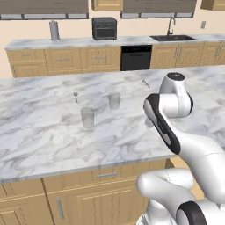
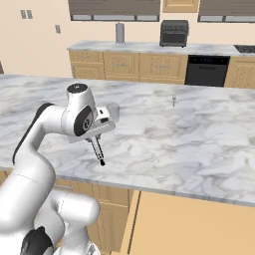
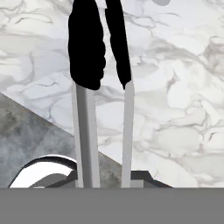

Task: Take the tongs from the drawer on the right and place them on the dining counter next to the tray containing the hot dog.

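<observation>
The claw [image 2: 94,139] is clenched on the tongs [image 2: 98,151], which hang from it, dark tips down, over the near edge of the white marble tabletop [image 2: 189,134]. In the hand view the tongs [image 3: 103,87] run away from the camera as two grey arms ending in black tips, above marble with the darker floor showing beyond the edge.

Neither the tray nor the hot dog can be made out; two clear glasses [image 1: 88,117] and a small utensil [image 1: 75,96] stand farther in on the tabletop.

Risks, as I judge them: the tongs hang right at the tabletop's edge, so letting go here could drop them to the floor or leave them far from the tray. Carrying them inward low could clip a glass. The thin arms may also slip or swivel in the grip while the arm swings
</observation>
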Motion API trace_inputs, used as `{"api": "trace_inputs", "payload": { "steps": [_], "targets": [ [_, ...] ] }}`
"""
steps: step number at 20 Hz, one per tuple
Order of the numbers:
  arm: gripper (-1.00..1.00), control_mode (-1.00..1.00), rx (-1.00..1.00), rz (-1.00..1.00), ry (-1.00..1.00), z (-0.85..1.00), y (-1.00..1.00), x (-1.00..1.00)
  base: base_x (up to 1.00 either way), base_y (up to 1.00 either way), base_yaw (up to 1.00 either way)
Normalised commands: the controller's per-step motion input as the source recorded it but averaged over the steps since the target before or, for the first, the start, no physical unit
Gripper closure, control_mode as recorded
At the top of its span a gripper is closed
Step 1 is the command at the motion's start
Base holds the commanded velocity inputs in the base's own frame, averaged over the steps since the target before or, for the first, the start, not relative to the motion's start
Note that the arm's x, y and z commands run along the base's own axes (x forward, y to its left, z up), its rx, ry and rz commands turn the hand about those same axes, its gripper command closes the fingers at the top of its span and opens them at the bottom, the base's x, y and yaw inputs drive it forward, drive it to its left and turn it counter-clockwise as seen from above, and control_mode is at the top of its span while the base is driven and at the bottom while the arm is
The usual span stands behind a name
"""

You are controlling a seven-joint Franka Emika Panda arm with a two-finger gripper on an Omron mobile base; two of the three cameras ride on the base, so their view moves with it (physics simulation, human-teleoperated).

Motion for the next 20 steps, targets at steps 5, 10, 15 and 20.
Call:
{"api": "trace_inputs", "payload": {
  "steps": [5, 10, 15, 20],
  "targets": [
    [1.0, -1.0, 0.0, -0.09, -0.14, 0.26, 0.46, 0.01, 0.0, 0.0, 0.0],
    [1.0, -1.0, 0.02, -0.14, -0.18, 0.27, 0.35, 0.0, 0.0, 0.0, 0.0],
    [1.0, -1.0, 0.07, -0.12, -0.19, 0.22, 0.17, 0.0, 0.0, 0.0, 0.0],
    [1.0, -1.0, 0.1, -0.04, -0.2, 0.25, 0.02, -0.08, 0.0, 0.0, 0.0]
  ]
}}
